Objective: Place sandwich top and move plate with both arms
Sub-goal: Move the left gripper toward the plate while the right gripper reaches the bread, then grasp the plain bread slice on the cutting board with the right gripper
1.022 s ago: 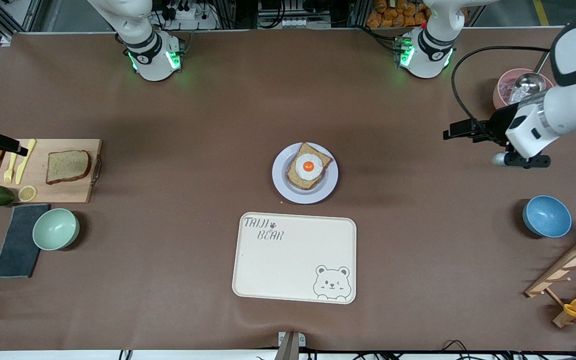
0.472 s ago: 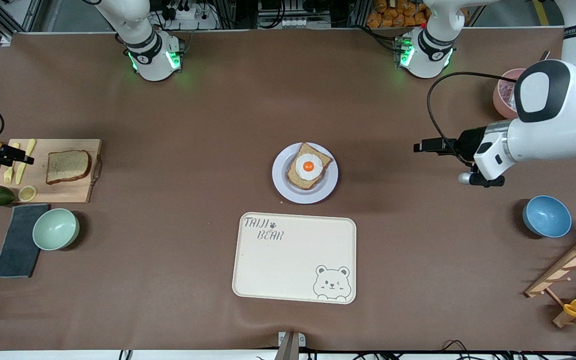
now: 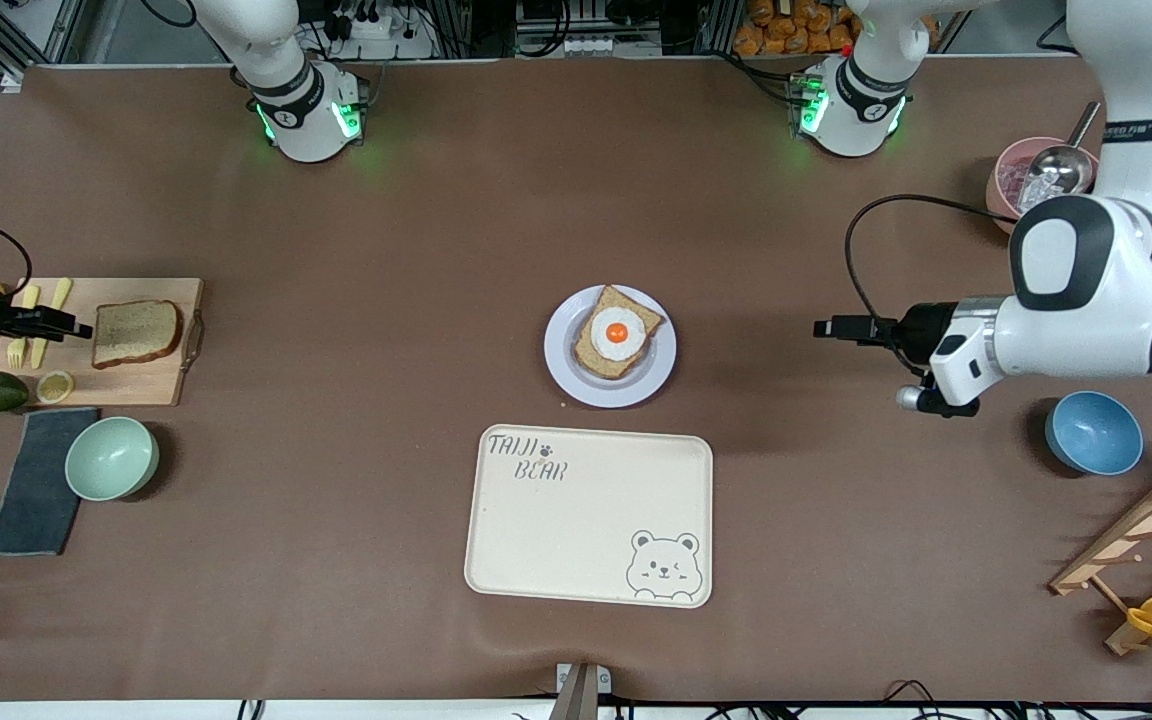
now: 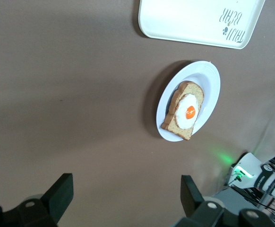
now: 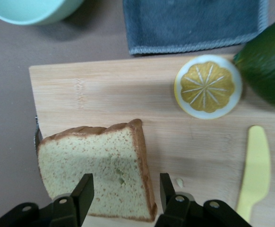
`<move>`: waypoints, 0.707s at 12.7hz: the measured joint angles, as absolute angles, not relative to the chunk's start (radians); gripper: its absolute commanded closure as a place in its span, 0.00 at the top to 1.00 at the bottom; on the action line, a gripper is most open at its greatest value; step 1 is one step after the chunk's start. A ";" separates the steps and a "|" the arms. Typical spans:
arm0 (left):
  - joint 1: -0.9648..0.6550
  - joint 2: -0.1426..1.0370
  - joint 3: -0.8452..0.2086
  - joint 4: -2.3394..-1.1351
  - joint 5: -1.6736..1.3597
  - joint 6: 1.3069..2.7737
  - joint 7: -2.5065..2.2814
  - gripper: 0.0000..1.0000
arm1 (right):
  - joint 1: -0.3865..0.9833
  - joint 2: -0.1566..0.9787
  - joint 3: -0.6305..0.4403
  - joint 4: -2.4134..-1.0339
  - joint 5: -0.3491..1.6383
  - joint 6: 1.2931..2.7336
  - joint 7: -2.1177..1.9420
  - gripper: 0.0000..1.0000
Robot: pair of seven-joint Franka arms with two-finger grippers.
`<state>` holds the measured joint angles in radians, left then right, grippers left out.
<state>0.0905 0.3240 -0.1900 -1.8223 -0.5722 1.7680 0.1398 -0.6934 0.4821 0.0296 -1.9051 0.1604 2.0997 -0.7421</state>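
The cream bear-print tray (image 3: 588,516) is lying nearest the camera, and just farther off the round lavender-white plate (image 3: 562,370) is carrying the egg slice (image 3: 617,333) in the middle of the brown tabletop (image 3: 386,250). I judge the first step, fetching the sandwich top (image 5: 97,172), is beginning. The right gripper (image 5: 123,191) is hovering with open jaws over this porous, dark-crusted slice on the wooden board (image 5: 128,94), so it must descend and close, while the left gripper (image 4: 125,196) is lowering with open jaws over bare tabletop toward the left arm's end.

The right arm is reaching out to its own end of the table, its gripper (image 3: 76,329) hanging low with both fingers (image 5: 83,191) spread apart. The left arm is folding at the elbow, wrist level, its gripper (image 3: 821,328) pointing toward the table's middle, fingers (image 4: 62,196) parted wide.
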 measured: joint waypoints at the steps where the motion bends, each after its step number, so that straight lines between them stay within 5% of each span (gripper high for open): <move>1: 0.088 0.343 -0.191 -1.814 -0.608 1.768 0.141 1.00 | -0.695 0.498 0.030 -1.903 0.165 2.104 -0.743 0.58; 3: 0.087 0.362 -0.192 -1.805 -0.632 1.768 0.141 1.00 | -0.696 0.520 0.030 -1.899 0.174 2.107 -0.745 0.51; 7: 0.069 0.365 -0.193 -1.804 -0.633 1.770 0.141 1.00 | -0.696 0.547 0.030 -1.895 0.175 2.133 -0.779 0.07; 9: 0.058 0.366 -0.193 -1.804 -0.633 1.777 0.141 1.00 | -0.696 0.549 0.031 -1.893 0.178 2.132 -0.780 0.00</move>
